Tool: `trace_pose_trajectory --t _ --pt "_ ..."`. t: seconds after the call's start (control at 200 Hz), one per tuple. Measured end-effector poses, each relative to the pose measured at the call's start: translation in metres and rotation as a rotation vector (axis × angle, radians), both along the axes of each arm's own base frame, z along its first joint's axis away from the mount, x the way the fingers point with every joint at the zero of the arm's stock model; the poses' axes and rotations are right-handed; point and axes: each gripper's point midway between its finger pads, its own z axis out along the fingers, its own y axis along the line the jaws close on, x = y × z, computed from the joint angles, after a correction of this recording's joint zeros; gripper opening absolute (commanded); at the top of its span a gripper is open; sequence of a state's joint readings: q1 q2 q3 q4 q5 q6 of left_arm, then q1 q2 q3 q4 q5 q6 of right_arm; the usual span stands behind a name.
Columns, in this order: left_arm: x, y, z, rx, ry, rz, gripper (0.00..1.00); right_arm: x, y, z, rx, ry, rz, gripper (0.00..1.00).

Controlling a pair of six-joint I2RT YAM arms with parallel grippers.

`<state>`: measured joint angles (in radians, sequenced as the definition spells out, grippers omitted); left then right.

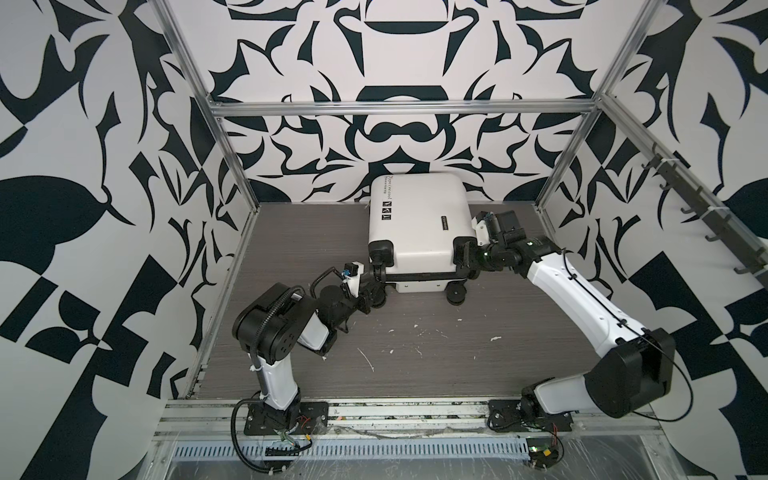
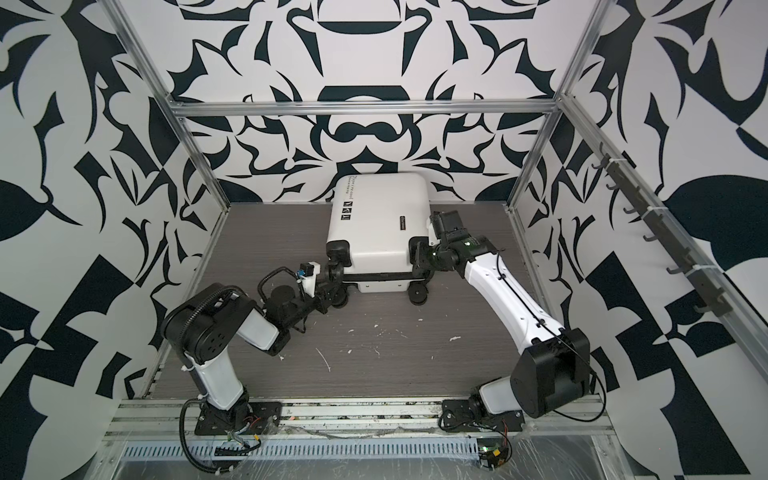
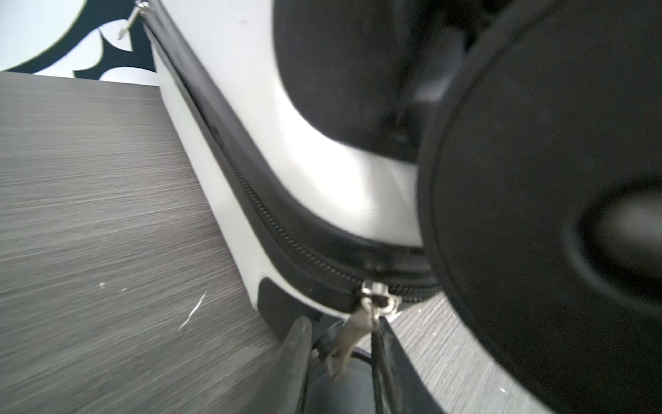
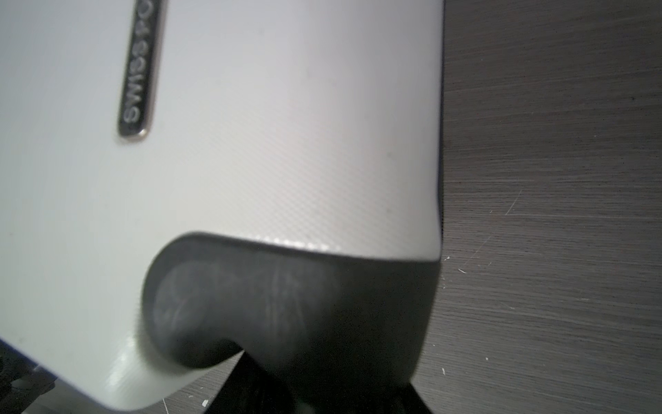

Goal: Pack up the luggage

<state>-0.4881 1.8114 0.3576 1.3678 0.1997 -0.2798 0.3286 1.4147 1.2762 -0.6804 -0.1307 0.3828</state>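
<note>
Progress, as I judge it: packing is prob. almost done. The luggage (image 1: 419, 224) lies flat on the table (image 1: 415, 353) w/ both shell halves together, lid side up. No loose item shows beside it, so the contents seem to be inside. What remains is, I think, the zip. In the left wrist view the zip line along the side of the luggage looks closed up to the slider. Past the slider, the wheel (image 3: 537, 215) hides it.

Both grippers are at the wheel end of the luggage, one at each corner.

The left gripper (image 3: 342, 322) is at the left wheel corner, just below the zip. Its fingers are apart w/ a small gap, and the zipper pull (image 3: 349, 340) hangs btw. them. The pull touches one finger and is not clamped yet, as far as I see.

The right gripper (image 1: 467, 257) is at the black corner housing (image 4: 286, 304) on the right wheel corner, approx. touching it. If its fingers are clamped there or only resting, I cannot tell.
</note>
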Motion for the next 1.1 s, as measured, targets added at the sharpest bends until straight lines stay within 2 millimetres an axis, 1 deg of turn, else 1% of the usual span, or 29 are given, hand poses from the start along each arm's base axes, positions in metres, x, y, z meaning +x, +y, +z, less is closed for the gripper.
trace_pose_trajectory --t 0.165,0.205,0.295,0.385,0.56,0.655,0.78,0.925,1.1 --pt "-0.001 -0.002 0.000 -0.002 0.002 -0.014 0.25 0.000 0.000 0.000 0.000 0.000 0.000 0.00" --pt "-0.001 -0.002 0.000 -0.002 0.003 -0.014 0.23 0.000 0.000 0.000 0.000 0.000 0.000 0.00" --pt "-0.002 -0.002 0.000 -0.002 0.004 -0.018 0.14 0.000 0.000 0.000 0.000 0.000 0.000 0.00" --pt "-0.003 -0.003 -0.001 0.002 0.004 -0.028 0.00 0.000 0.000 0.000 0.000 0.000 0.000 0.00" --pt "-0.004 -0.004 -0.001 -0.001 0.008 -0.029 0.00 0.000 0.000 0.000 0.001 0.000 -0.003 0.00" --pt "-0.005 -0.003 0.003 -0.005 0.000 -0.028 0.00 0.000 0.000 0.000 0.006 0.002 -0.006 0.00" --pt "-0.015 -0.001 0.005 0.009 -0.011 -0.024 0.00 -0.001 0.001 -0.001 0.018 0.008 -0.012 0.00" --pt "-0.031 -0.001 0.006 0.044 -0.031 -0.008 0.00 -0.004 -0.001 -0.005 0.029 0.020 -0.025 0.00" --pt "-0.045 -0.007 0.006 0.117 -0.069 0.000 0.00 -0.006 -0.003 -0.012 0.034 0.028 -0.041 0.00"
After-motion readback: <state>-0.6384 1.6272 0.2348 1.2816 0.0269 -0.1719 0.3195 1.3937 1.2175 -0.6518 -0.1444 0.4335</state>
